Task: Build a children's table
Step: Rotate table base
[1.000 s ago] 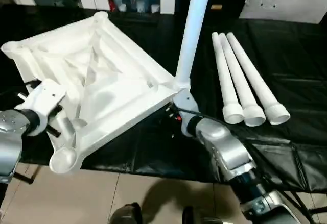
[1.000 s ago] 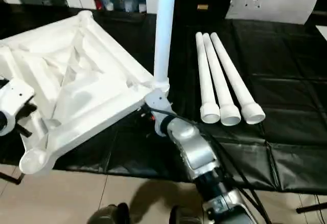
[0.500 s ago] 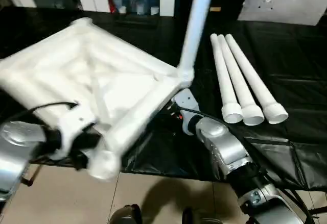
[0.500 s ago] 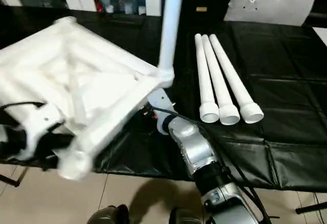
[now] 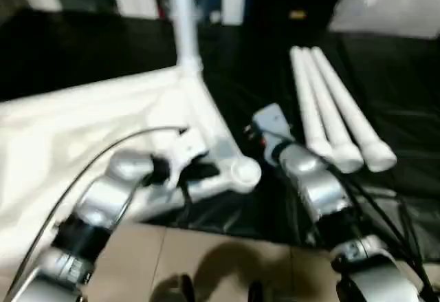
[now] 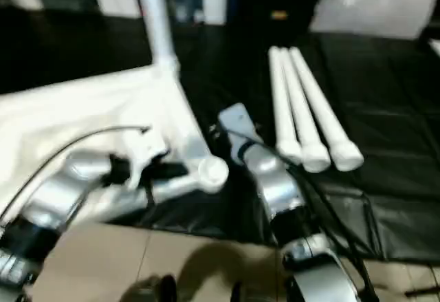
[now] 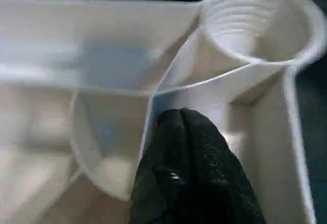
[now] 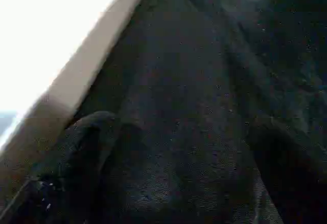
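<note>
left wrist view: left gripper shut in a pocket of the top, by a socket
right gripper: spread wide, holding nothing
legs: three on bench

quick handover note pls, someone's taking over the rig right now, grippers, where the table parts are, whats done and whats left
Left gripper: shut in a pocket of the table top, beside an empty corner socket.
Right gripper: open, holding nothing, over the black workbench beside the top's edge.
Table top lies underside up on the workbench, near right corner back from the front edge.
Done: one leg stands in a far corner socket.
Left: three loose legs lie side by side on the right, three sockets to fill.
</note>
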`<state>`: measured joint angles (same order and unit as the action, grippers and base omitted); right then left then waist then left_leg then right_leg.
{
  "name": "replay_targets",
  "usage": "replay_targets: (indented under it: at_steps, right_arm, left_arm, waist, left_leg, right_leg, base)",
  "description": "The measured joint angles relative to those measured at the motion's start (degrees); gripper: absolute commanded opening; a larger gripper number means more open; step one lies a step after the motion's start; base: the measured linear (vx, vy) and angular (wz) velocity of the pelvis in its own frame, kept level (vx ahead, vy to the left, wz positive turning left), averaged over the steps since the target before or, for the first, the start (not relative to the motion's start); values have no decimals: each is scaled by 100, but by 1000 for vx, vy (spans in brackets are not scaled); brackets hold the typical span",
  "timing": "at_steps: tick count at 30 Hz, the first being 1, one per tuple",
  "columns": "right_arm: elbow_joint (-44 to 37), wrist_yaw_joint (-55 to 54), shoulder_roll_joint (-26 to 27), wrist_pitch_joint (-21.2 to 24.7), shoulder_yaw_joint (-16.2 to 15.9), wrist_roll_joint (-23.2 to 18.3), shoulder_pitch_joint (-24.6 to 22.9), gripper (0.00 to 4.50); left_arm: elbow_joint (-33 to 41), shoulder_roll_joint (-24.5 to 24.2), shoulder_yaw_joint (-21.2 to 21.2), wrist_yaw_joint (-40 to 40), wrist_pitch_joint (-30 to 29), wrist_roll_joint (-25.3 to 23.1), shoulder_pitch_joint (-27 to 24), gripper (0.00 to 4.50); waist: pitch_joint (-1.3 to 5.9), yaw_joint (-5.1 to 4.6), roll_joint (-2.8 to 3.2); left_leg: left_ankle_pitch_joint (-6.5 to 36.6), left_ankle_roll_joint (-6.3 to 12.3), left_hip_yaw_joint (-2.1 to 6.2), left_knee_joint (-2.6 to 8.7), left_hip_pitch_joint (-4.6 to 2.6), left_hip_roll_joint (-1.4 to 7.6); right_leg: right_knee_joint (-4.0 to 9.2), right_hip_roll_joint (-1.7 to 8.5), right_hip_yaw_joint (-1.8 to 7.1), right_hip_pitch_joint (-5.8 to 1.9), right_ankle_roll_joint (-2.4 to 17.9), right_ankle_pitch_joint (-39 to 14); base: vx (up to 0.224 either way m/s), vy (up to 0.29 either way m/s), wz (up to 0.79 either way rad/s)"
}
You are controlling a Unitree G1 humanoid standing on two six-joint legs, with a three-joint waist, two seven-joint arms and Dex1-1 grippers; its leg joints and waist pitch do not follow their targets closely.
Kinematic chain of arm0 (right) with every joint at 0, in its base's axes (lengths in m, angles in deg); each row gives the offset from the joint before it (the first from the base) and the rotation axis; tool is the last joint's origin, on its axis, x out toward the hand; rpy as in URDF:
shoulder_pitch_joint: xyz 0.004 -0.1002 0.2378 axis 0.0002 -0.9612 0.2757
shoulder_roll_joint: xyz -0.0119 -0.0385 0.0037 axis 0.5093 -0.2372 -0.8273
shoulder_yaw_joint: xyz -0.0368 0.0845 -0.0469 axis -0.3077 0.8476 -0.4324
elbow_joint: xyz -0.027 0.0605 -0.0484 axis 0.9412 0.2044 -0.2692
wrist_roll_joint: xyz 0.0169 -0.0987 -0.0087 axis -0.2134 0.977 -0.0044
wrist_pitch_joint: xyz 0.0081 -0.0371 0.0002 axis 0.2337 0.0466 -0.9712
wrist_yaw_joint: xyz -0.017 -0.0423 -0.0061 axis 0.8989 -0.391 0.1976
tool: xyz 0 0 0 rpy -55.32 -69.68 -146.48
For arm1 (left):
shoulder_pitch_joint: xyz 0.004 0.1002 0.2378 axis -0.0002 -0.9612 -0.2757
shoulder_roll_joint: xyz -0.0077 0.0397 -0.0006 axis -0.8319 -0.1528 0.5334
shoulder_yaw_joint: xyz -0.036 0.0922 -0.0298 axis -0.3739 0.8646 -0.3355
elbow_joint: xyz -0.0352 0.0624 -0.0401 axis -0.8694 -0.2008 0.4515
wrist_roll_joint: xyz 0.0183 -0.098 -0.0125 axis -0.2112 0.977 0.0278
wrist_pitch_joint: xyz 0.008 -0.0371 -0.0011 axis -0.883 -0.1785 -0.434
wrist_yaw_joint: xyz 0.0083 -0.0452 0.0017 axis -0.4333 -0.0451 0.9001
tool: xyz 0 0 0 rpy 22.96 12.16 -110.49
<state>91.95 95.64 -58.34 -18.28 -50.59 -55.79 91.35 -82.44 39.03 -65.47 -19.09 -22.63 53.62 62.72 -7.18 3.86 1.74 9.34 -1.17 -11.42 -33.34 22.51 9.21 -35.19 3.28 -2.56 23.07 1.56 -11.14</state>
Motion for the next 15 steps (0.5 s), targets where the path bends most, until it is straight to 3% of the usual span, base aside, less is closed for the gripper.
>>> replay_targets:
  at_steps: [3,8,15]
  right_arm:
    - [-284,89,44,41,-26,-34,-253,450]
    - [-395,234,124,38,-86,-94,-452,450]
    - [-429,238,122,38,-86,-92,-445,450]
  left_arm:
    - [-492,-74,-10,165,416,-227,267,13]
    - [-1170,-194,-209,872,869,-631,560,13]
    - [-1199,-191,-245,980,978,-637,558,13]
  waist:
    - [3,-19,13]
    - [0,-373,8]
    - [0,-334,7]
  left_leg:
    - [-7,-10,0,-6,-3,2]
    - [-4,-7,-11,-6,-9,-2]
    - [-5,-7,-9,22,-8,2]
  right_leg:
    - [-4,0,2,-1,-1,2]
    - [4,-1,24,7,-5,9]
    - [10,-5,9,11,-5,-4]
  base:
    - [0,0,0]
    - [0,0,0]
    - [0,0,0]
